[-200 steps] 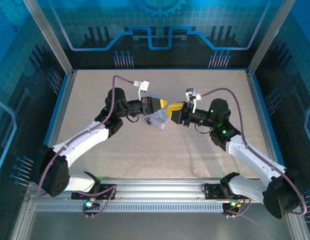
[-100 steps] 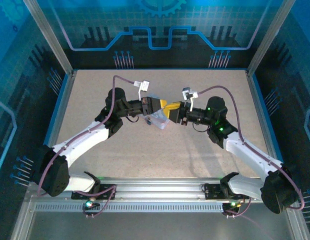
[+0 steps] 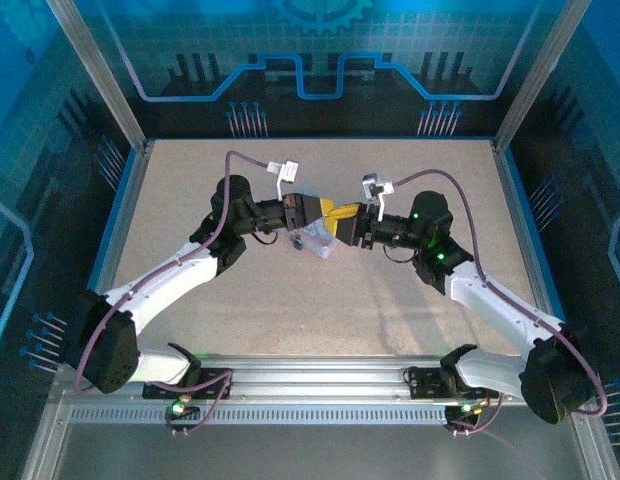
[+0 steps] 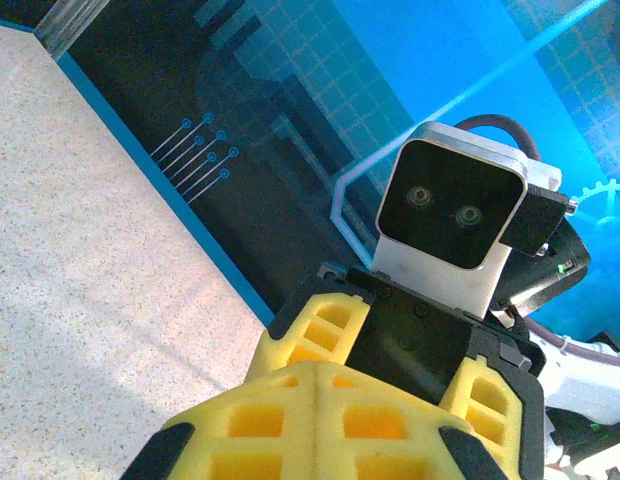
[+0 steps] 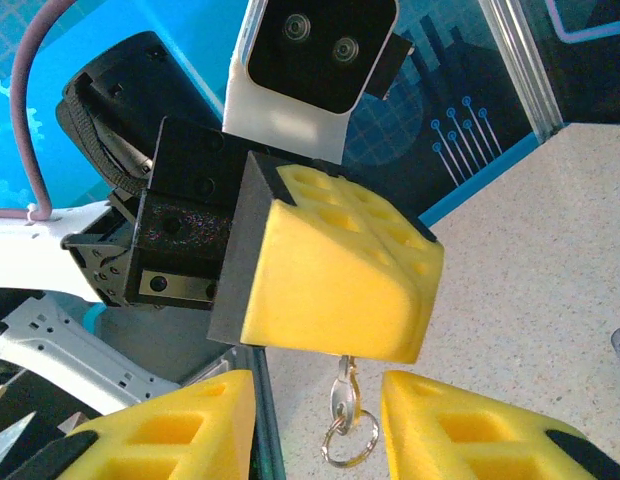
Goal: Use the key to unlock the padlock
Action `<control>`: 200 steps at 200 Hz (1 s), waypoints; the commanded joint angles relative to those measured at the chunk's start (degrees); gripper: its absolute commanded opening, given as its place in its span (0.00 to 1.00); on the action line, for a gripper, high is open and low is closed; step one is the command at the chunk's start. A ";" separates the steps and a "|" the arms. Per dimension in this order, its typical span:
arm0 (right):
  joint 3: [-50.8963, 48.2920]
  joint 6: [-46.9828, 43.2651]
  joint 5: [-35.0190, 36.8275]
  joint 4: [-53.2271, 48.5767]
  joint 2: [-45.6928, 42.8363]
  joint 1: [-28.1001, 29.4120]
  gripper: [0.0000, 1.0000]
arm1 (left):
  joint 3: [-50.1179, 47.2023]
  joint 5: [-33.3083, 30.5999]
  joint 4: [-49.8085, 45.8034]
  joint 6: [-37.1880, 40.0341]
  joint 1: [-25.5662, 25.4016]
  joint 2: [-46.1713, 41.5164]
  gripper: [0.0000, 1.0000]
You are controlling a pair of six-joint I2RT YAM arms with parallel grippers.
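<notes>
The left gripper (image 3: 327, 211) is held above the middle of the speckled table (image 3: 320, 310). Its yellow foam pads (image 4: 290, 420) are pressed flat together, with no gap along the seam. What is clamped between them cannot be told. From the tips of the left gripper a small silvery key (image 5: 341, 395) is seen sticking out level toward the right gripper, its inner end lost at the pads' front edge, and a thin wire ring (image 5: 350, 447) is threaded through its outer end. The padlock cannot be made out.

The right gripper (image 3: 347, 222) is set nose to nose with the left gripper, just below its tips. Its fingers (image 5: 180, 425) are spread apart, the key being flanked on either side without being touched. A pale translucent item (image 3: 315, 241), too blurred to name, is seen just under the left gripper.
</notes>
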 commanded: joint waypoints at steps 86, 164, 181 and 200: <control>1.90 2.53 -2.77 -0.52 1.07 0.20 0.32 | 2.21 -3.20 -1.90 1.77 -0.09 -0.63 0.00; 2.18 2.82 -2.53 -1.25 1.59 0.20 0.23 | 2.12 -3.96 -2.16 1.49 0.01 -0.59 0.00; 2.21 2.56 -2.43 -1.87 1.62 0.20 0.21 | 2.04 -4.09 -1.97 1.24 0.03 -0.50 0.00; 2.10 2.55 -2.53 -2.41 1.90 0.20 0.20 | 1.94 -4.26 -1.75 0.94 0.02 -0.50 0.00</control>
